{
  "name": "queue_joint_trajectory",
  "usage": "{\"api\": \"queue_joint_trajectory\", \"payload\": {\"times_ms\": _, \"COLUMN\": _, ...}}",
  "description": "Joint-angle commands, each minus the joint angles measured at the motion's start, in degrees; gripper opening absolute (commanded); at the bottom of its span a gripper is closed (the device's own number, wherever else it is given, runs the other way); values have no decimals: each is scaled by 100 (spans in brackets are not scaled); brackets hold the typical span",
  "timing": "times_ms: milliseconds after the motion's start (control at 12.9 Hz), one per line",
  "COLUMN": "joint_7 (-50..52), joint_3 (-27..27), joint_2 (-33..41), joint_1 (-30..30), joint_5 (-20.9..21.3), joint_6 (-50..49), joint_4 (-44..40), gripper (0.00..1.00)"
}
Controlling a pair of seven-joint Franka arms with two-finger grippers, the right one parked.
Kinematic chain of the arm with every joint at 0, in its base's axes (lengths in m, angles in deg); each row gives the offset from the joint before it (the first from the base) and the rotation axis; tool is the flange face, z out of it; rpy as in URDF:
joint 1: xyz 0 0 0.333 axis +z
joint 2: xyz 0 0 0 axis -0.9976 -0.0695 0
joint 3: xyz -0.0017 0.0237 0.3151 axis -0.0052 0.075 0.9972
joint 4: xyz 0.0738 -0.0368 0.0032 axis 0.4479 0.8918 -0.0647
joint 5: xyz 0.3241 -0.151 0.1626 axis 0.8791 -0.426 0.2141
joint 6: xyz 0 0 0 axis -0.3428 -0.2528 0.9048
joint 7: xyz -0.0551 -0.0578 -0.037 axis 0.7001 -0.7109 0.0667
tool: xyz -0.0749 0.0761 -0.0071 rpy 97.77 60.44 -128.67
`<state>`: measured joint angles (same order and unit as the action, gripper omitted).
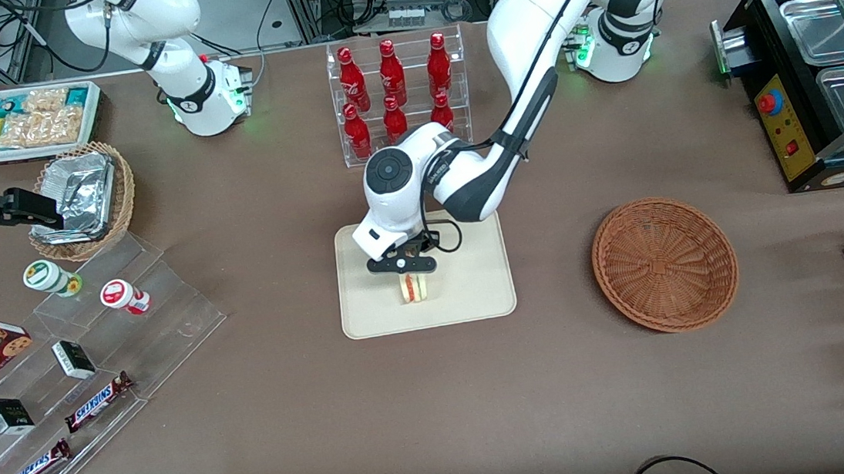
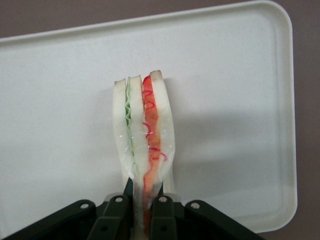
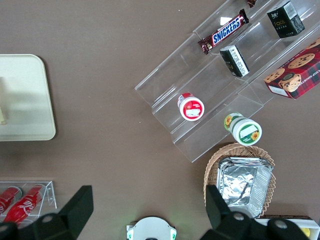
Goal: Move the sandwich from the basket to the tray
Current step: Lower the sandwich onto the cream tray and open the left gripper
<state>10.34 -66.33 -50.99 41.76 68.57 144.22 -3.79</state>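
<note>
The sandwich (image 1: pixel 415 287) is a pale bread wedge with red and green filling, standing on its edge on the cream tray (image 1: pixel 474 294). My gripper (image 1: pixel 403 267) is over the tray's middle, shut on the sandwich (image 2: pixel 145 135), whose bread is pinched between the black fingers (image 2: pixel 116 212). The sandwich's lower end rests on or just above the tray's surface (image 2: pixel 235 100). The reddish-brown wicker basket (image 1: pixel 665 264) lies beside the tray, toward the working arm's end of the table, with nothing in it.
A clear rack of red bottles (image 1: pixel 396 88) stands farther from the front camera than the tray. Acrylic steps with snack bars and cups (image 1: pixel 70 364) and a light wicker basket of foil containers (image 1: pixel 82 200) lie toward the parked arm's end. A black food warmer (image 1: pixel 817 83) stands toward the working arm's end.
</note>
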Motion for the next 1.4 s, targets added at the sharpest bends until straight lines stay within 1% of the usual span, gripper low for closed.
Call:
{"api": "queue_joint_trajectory", "payload": {"times_ms": 0, "joint_7": 113, "joint_3": 67, "joint_2": -43, "joint_1": -110, "joint_5": 102, "joint_6": 96, "joint_4": 62, "gripper": 0}}
{"api": "queue_joint_trajectory", "payload": {"times_ms": 155, "joint_7": 139, "joint_3": 67, "joint_2": -78, "joint_1": -145, "joint_5": 137, "joint_6": 96, "joint_4": 98, "gripper": 1}}
{"api": "queue_joint_trajectory", "payload": {"times_ms": 233, "joint_7": 148, "joint_3": 67, "joint_2": -78, "joint_1": -145, "joint_5": 137, "joint_6": 87, "joint_4": 98, "gripper": 43}}
{"api": "queue_joint_trajectory", "payload": {"times_ms": 310, "joint_7": 157, "joint_3": 67, "joint_2": -69, "joint_1": -145, "joint_5": 146, "joint_6": 87, "joint_4": 89, "gripper": 99}}
{"api": "queue_joint_trajectory", "payload": {"times_ms": 388, "joint_7": 209, "joint_3": 67, "joint_2": -52, "joint_1": -145, "joint_5": 103, "joint_6": 79, "joint_4": 71, "gripper": 100}}
{"api": "queue_joint_trajectory", "payload": {"times_ms": 543, "joint_7": 524, "joint_3": 93, "joint_2": 27, "joint_1": -136, "joint_5": 172, "joint_6": 26, "joint_4": 36, "gripper": 100}}
{"api": "queue_joint_trajectory", "payload": {"times_ms": 698, "joint_7": 753, "joint_3": 181, "joint_2": 263, "joint_1": -75, "joint_5": 173, "joint_6": -183, "joint_4": 27, "gripper": 100}}
{"api": "queue_joint_trajectory", "payload": {"times_ms": 853, "joint_7": 825, "joint_3": 575, "joint_2": 571, "joint_1": -136, "joint_5": 181, "joint_6": -448, "joint_4": 19, "gripper": 100}}
{"api": "queue_joint_trajectory", "payload": {"times_ms": 1085, "joint_7": 825, "joint_3": 752, "joint_2": 967, "joint_1": -66, "joint_5": 164, "joint_6": -658, "joint_4": 19, "gripper": 100}}
{"api": "queue_joint_trajectory", "payload": {"times_ms": 1240, "joint_7": 763, "joint_3": 1050, "joint_2": 1283, "joint_1": -57, "joint_5": 120, "joint_6": -983, "joint_4": 19, "gripper": 100}}
{"api": "queue_joint_trajectory", "payload": {"times_ms": 1318, "joint_7": 729, "joint_3": 1165, "joint_2": 1458, "joint_1": 73, "joint_5": 76, "joint_6": -1237, "joint_4": 27, "gripper": 100}}
